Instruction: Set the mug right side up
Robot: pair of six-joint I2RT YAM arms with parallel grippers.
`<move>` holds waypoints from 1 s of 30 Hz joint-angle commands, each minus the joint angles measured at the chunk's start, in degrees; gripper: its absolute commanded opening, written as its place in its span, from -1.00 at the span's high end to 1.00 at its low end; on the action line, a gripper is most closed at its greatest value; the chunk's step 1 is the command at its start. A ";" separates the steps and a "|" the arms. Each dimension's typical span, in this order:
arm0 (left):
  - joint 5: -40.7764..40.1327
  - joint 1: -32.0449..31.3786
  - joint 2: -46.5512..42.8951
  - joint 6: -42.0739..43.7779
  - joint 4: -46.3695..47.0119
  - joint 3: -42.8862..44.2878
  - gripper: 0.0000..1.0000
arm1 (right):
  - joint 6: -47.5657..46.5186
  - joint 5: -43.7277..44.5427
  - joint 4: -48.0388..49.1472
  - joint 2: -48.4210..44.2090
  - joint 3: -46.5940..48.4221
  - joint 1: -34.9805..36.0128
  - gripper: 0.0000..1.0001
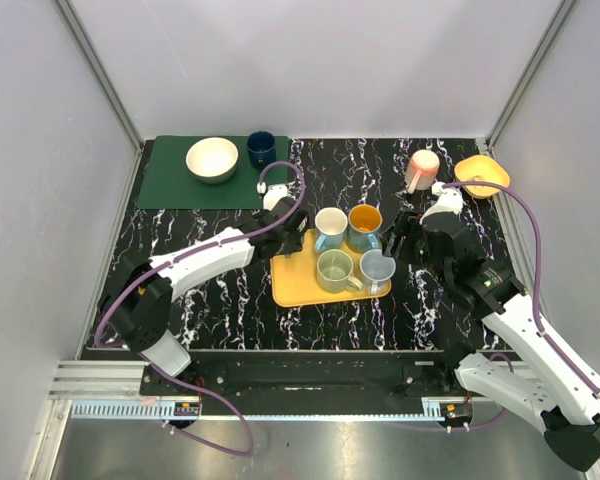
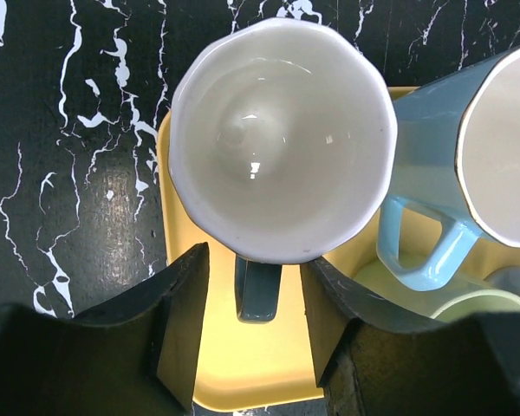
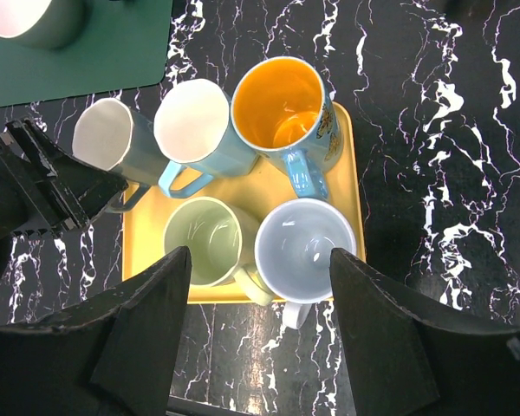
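A grey-blue mug (image 2: 282, 139) with a white inside is mouth up at the back left corner of the yellow tray (image 1: 290, 285). In the right wrist view this mug (image 3: 102, 134) looks slightly tilted. My left gripper (image 2: 256, 258) reaches it from the left. Its jaws stand on either side of the dark handle (image 2: 258, 295), with a gap on each side. In the top view the left gripper (image 1: 288, 218) covers the mug. My right gripper (image 1: 405, 240) hovers just right of the tray, open and empty (image 3: 260, 254).
Several other mugs stand mouth up on the tray: light blue (image 3: 195, 126), orange-lined (image 3: 282, 108), green (image 3: 204, 241) and pale blue (image 3: 305, 247). A pink mug (image 1: 421, 166) and a yellow bowl (image 1: 482, 175) sit back right. A cream bowl (image 1: 212, 158) and a dark blue cup (image 1: 261, 149) are on the green mat (image 1: 165, 180).
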 commanded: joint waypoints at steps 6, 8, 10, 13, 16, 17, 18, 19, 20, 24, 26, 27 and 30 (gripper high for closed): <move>2.83 1.14 -0.05 4.00 3.32 -0.04 0.13 | 0.58 0.52 1.71 -0.08 -0.55 0.24 -0.43; 3.09 1.32 0.12 3.91 3.40 -0.13 0.20 | 0.58 0.43 1.80 0.09 -0.64 0.15 -0.42; 3.53 1.41 0.12 4.09 3.58 -0.48 0.24 | 0.58 0.43 1.89 0.27 -0.64 0.24 -0.43; 3.97 1.67 0.21 4.09 3.84 -0.74 0.31 | 0.50 0.43 1.80 0.27 -0.64 0.24 -0.43; 4.41 1.85 0.30 4.17 4.02 -1.01 0.34 | 0.58 0.52 1.80 -0.08 -0.82 0.24 -0.43; 4.50 1.93 0.30 4.26 4.11 -1.09 0.34 | 0.67 0.52 1.80 -0.08 -0.91 0.24 -0.43; 4.67 1.93 0.39 4.26 4.11 -1.10 0.38 | 0.67 0.52 1.80 -0.17 -0.99 0.15 -0.43; 4.76 2.02 0.39 4.35 4.19 -1.18 0.43 | 0.67 0.61 1.71 -0.26 -0.99 0.24 -0.43; 4.85 2.02 0.39 4.35 4.28 -1.18 0.52 | 0.76 0.70 1.62 -0.43 -1.08 0.24 -0.43; 4.76 2.11 -0.14 4.35 4.11 -1.18 0.97 | 1.02 0.70 1.45 -0.79 -1.17 0.24 -0.43; 5.03 2.11 -1.10 4.35 4.28 -1.44 1.00 | 0.94 0.52 1.45 -0.96 -1.08 0.24 -0.42; 5.90 2.11 -1.72 4.35 5.07 -1.71 1.00 | 1.02 0.43 1.45 -1.05 -0.99 0.15 -0.42; 7.74 2.11 -6.45 4.52 9.27 -4.25 1.00 | 0.94 -0.97 2.24 -1.58 -0.73 0.24 -0.42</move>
